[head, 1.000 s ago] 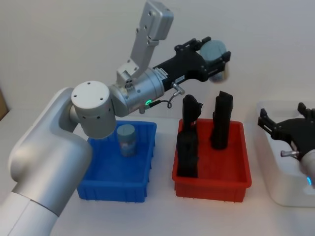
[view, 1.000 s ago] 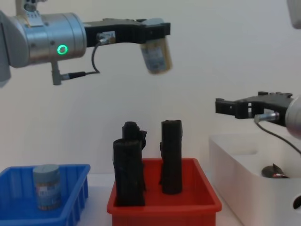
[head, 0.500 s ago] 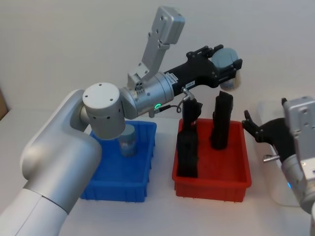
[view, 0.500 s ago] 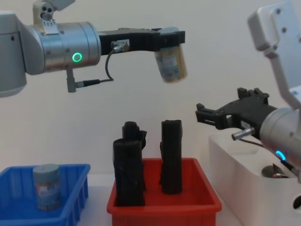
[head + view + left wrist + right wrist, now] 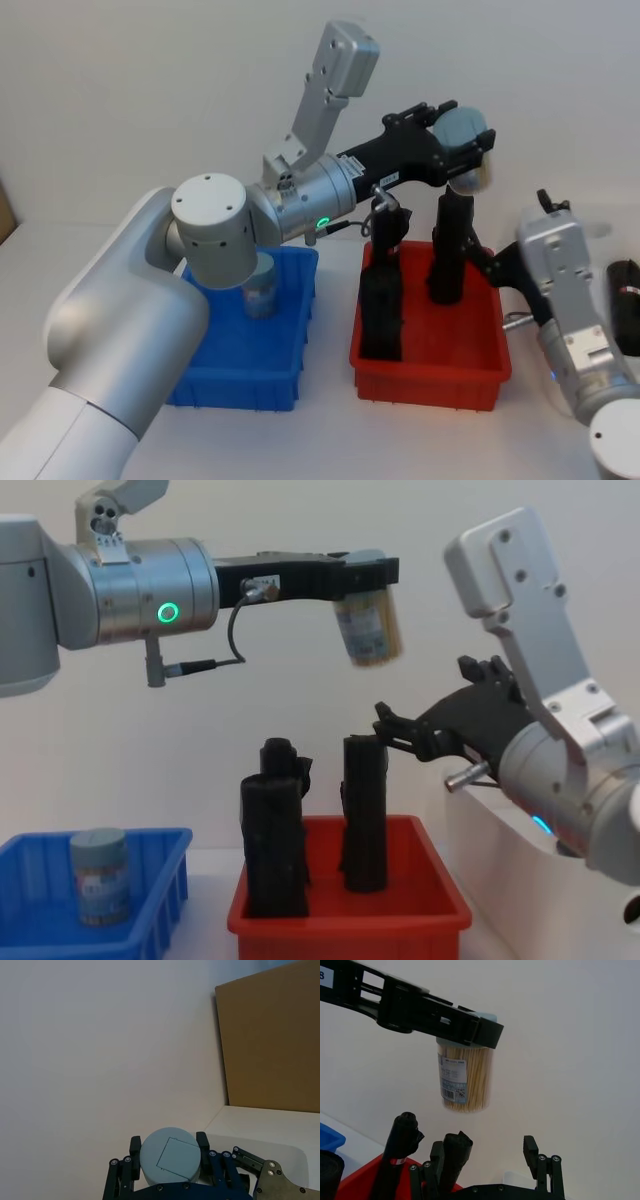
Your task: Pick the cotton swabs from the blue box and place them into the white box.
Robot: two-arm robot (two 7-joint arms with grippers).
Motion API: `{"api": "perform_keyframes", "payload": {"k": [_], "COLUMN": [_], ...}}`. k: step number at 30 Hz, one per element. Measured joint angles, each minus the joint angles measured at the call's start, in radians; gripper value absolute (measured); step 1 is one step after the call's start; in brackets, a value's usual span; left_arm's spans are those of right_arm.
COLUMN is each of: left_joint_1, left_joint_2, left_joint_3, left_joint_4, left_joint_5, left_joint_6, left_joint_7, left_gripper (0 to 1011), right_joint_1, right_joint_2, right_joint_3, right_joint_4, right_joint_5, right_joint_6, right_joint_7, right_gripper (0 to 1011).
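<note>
White table (image 5: 330, 425) (blue box (image 5: 232, 385), red bin (image 5: 430, 387))

On your counter (image 5: 320, 440), the leftmost box (image 5: 235, 385) holds one cotton swabs jar (image 5: 260, 287); the bin (image 5: 430, 365) right of it holds upright rolls (image 5: 447, 245); your left end effector (image 5: 462, 150) holds a second jar (image 5: 368, 630) above that bin's far side

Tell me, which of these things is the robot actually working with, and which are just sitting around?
In the job: the cotton swab jar held up by the left gripper; a second jar standing in the blue box; the white box by the open right gripper.
Just there: the red bin and the black rolls standing in it.
</note>
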Motion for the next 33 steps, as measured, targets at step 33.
{"api": "perform_keyframes", "payload": {"k": [33], "left_joint_1": [0.028], "left_joint_2": [0.018], "left_joint_3": [0.004], "left_joint_4": [-0.008], "left_joint_5": [-0.022], "left_joint_6": [-0.007], "left_joint_7": [0.018], "left_gripper": [671], "right_joint_1": [0.028], "right_joint_2": [-0.041], "right_joint_3": [-0.033], "right_joint_4": [0.027], "right_joint_5": [-0.036], "right_joint_6": [0.027], "right_joint_7": [-0.002], "right_gripper": [1002]}}
